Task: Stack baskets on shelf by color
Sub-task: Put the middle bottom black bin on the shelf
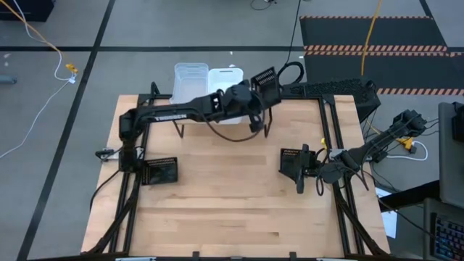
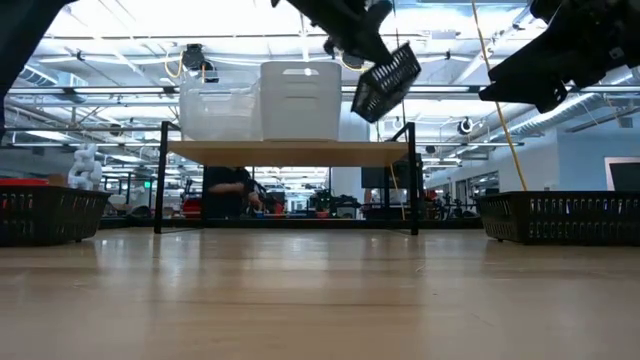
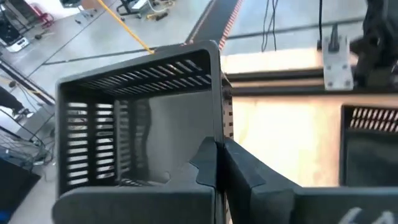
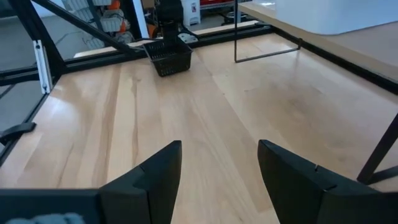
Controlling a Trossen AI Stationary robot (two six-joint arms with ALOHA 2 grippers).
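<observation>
My left gripper reaches to the shelf's right end and is shut on a black perforated basket, held tilted in the air above the shelf top. A clear basket and a white basket stand on the plank side by side. Two more black baskets rest on the table, one near the left edge and one on the right. My right gripper is open and hovers raised by that right basket. My left gripper pinches one side wall of the black basket near its rim, one finger inside and one outside. The basket is lifted clear and tilted, above the right end of the shelf beside the white basket.
The shelf's thin black legs stand at the table's far side. Black frame rails run along the table's edges. The wide middle of the wood tabletop is bare. A person shows far behind the shelf.
</observation>
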